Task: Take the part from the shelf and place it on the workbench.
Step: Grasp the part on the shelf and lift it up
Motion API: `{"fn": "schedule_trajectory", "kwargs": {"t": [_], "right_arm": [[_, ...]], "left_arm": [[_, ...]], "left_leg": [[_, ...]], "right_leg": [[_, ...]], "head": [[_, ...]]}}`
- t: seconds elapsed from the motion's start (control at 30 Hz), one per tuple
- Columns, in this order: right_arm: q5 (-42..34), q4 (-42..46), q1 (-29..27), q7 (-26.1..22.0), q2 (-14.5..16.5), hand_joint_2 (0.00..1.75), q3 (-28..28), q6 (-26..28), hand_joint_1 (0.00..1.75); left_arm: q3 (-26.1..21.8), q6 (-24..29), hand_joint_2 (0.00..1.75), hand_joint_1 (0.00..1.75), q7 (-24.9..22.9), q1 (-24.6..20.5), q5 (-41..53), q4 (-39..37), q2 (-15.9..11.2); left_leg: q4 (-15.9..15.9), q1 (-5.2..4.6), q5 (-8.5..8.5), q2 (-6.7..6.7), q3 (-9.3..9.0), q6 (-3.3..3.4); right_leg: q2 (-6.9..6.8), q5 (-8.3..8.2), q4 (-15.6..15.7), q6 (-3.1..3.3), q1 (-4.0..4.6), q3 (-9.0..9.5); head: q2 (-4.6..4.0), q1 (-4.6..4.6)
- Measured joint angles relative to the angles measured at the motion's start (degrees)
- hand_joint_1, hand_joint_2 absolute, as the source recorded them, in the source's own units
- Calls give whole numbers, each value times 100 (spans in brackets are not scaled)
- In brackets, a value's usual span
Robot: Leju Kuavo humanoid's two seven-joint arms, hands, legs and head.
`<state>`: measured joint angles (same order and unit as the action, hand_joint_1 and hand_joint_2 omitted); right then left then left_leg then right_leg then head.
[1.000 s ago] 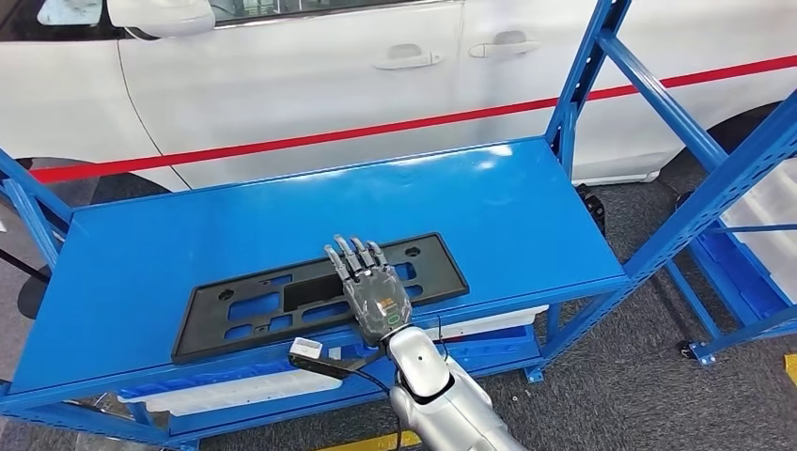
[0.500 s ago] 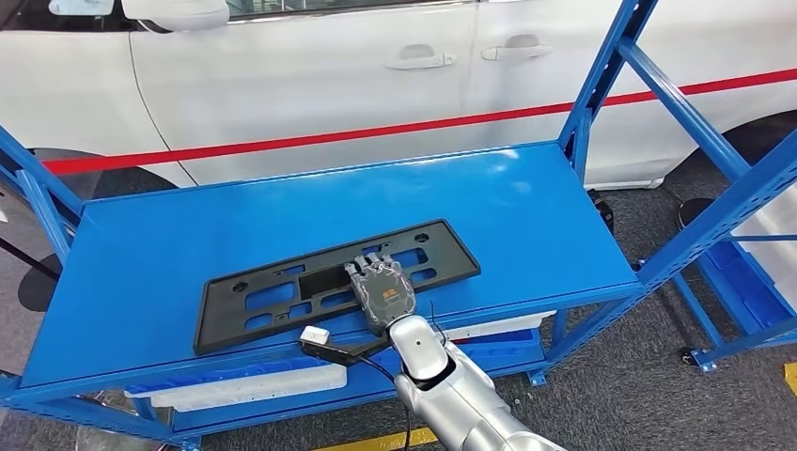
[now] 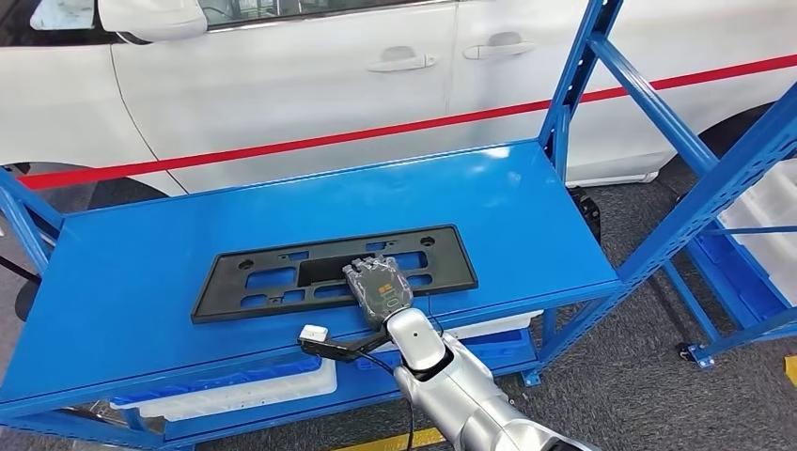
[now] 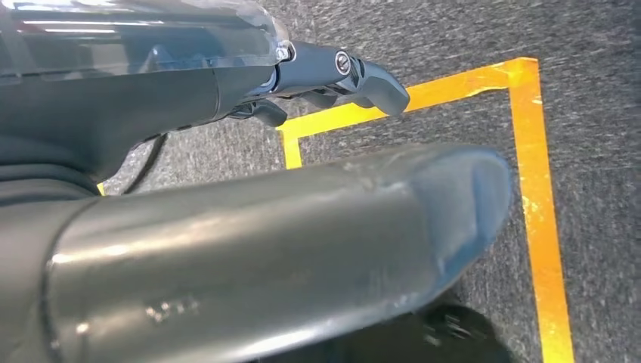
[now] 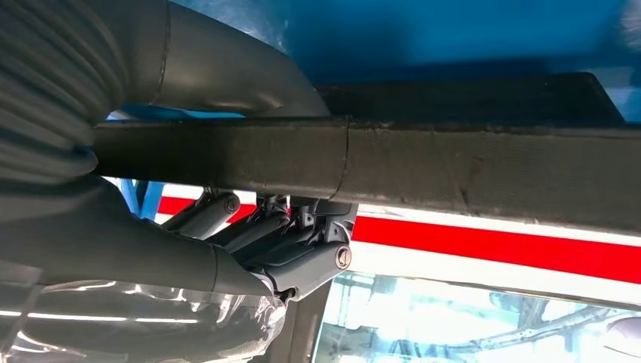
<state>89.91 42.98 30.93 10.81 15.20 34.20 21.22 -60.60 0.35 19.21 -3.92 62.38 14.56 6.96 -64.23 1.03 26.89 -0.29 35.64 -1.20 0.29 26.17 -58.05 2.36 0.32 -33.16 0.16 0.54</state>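
Note:
The part, a long flat black plastic plate (image 3: 273,277) with cut-outs, lies on the blue shelf top (image 3: 141,254) near its front edge. My right hand (image 3: 379,289) sits on the plate's near edge right of its middle, fingers curled over it. In the right wrist view the thick thumb (image 5: 219,68) lies on one face of the plate's black edge bar (image 5: 453,170) and the dark fingers (image 5: 295,249) on the other, so the hand grips the plate. My left hand (image 4: 264,227) hangs over the grey floor, holding nothing, fingers apart.
A white car (image 3: 282,85) with a red stripe stands close behind the shelf. Blue uprights (image 3: 573,75) rise at the shelf's right end, and a second blue rack (image 3: 742,188) stands at the right. White bins (image 3: 244,390) sit on the lower level. Yellow tape (image 4: 537,189) marks the floor.
My right hand's fingers, spread flat on the plate a second ago, have curled down onto its near edge. The plate's left end now lies farther from the shelf front. The camera shifted a little.

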Motion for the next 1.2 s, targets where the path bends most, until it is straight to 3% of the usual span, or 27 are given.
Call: {"fn": "schedule_trajectory", "kwargs": {"t": [0.07,0.17,0.23,0.33,0.37,0.4,0.43,0.53,0.6,0.73,0.8,0.87,0.9,0.93,0.97,1.03,1.07,1.1,1.2], "right_arm": [[-27,4,-23,-133,32,175,-62,31,175],[-80,60,-100,-306,102,175,-195,64,175],[-131,120,-150,-405,142,175,-273,66,175],[-539,366,-314,-859,157,175,-398,97,175],[-827,556,-422,-1090,161,175,-434,102,175],[-1160,826,-551,-1317,169,175,-458,81,175],[-1501,1146,-661,-1511,179,175,-471,29,175],[-2185,2100,-815,-1764,195,175,-478,-168,175],[-2530,2605,-874,-1864,191,175,-482,-221,175],[-3429,3527,-978,-2098,173,175,-485,-347,175],[-4020,4071,-1062,-2236,145,175,-494,-445,175],[-4599,4615,-1177,-2364,101,175,-533,-530,175],[-4849,4849,-1247,-2411,81,175,-566,-578,175],[-5090,5072,-1323,-2463,62,175,-608,-638,175],[-5327,5268,-1401,-2526,44,175,-650,-710,175],[-5839,5597,-1550,-2700,10,175,-729,-879,175],[-6102,5732,-1615,-2798,-8,175,-769,-964,175],[-6331,5846,-1679,-2880,-24,175,-812,-1038,175],[-6660,6080,-1861,-3008,-63,175,-934,-1144,175]], "left_arm": [[-14,1,0,0,0,-9,-1,0,-9],[-53,4,0,0,0,-5,-2,0,-6],[-80,4,0,0,1,-2,-4,0,3],[-122,20,0,0,2,-4,-32,0,9],[-147,37,0,0,2,0,-52,0,13],[-182,59,0,0,3,7,-76,0,23],[-223,84,0,0,3,14,-97,0,38],[-329,134,0,0,8,21,-143,0,98],[-393,153,0,0,11,24,-168,0,126],[-508,210,0,0,14,29,-182,0,169],[-561,229,0,0,16,25,-183,0,188],[-607,240,0,0,17,31,-179,0,210],[-629,244,0,0,18,36,-177,0,219],[-650,246,0,0,21,39,-175,0,227],[-667,248,0,0,29,39,-175,0,233],[-691,255,0,0,61,34,-173,0,239],[-699,265,0,0,83,26,-170,0,240],[-707,278,44,0,101,17,-167,0,247],[-717,305,175,0,122,5,-160,0,274]], "left_leg": [[519,-30,-147,-2,-237,55],[629,-41,-152,-2,-267,116],[692,-8,-192,5,-294,172],[719,6,-207,7,-299,219],[716,8,-201,6,-299,220],[710,11,-192,6,-303,215],[701,15,-179,5,-310,203],[642,12,-118,-3,-324,138],[614,-3,-91,-11,-309,75],[532,23,0,-2,-279,-52],[43,29,302,6,-67,-80],[-744,29,649,6,291,-94],[-996,28,701,6,411,-93],[-1064,28,650,6,447,-85],[-869,26,482,6,362,-65],[-91,15,87,6,5,4],[257,1,-27,3,-155,38],[460,-16,-69,0,-245,64],[582,-42,-78,-7,-282,119]], "right_leg": [[9,17,-22,-42,12,-8],[13,19,-24,-128,7,-29],[7,133,-176,-195,2,-92],[1,636,-1150,-279,-49,-575],[0,729,-1448,-295,-66,-734],[-1,711,-1570,-306,-83,-812],[-4,589,-1484,-313,-99,-786],[-21,55,-432,-292,-121,-297],[-13,-13,-102,-246,-101,-154],[1,-34,-55,-116,-92,-149],[-17,-39,-32,-61,-103,-129],[-33,-27,-39,-33,-84,-127],[-32,-21,-45,-25,-73,-124],[-29,-14,-51,-19,-64,-118],[-21,-7,-56,-20,-57,-108],[-4,9,-62,-36,-47,-81],[3,17,-70,-57,-37,-80],[4,18,-75,-84,-33,-85],[0,1,-55,-192,-34,-91]], "head": [[-1,-4],[0,-3],[0,-16],[0,-51],[1,-52],[1,-54],[1,-53],[-1,-55],[-1,-55],[-1,-45],[-1,-24],[-1,-15],[0,-16],[0,-16],[0,-15],[-1,-15],[-1,-16],[-1,-19],[-1,-22]]}}
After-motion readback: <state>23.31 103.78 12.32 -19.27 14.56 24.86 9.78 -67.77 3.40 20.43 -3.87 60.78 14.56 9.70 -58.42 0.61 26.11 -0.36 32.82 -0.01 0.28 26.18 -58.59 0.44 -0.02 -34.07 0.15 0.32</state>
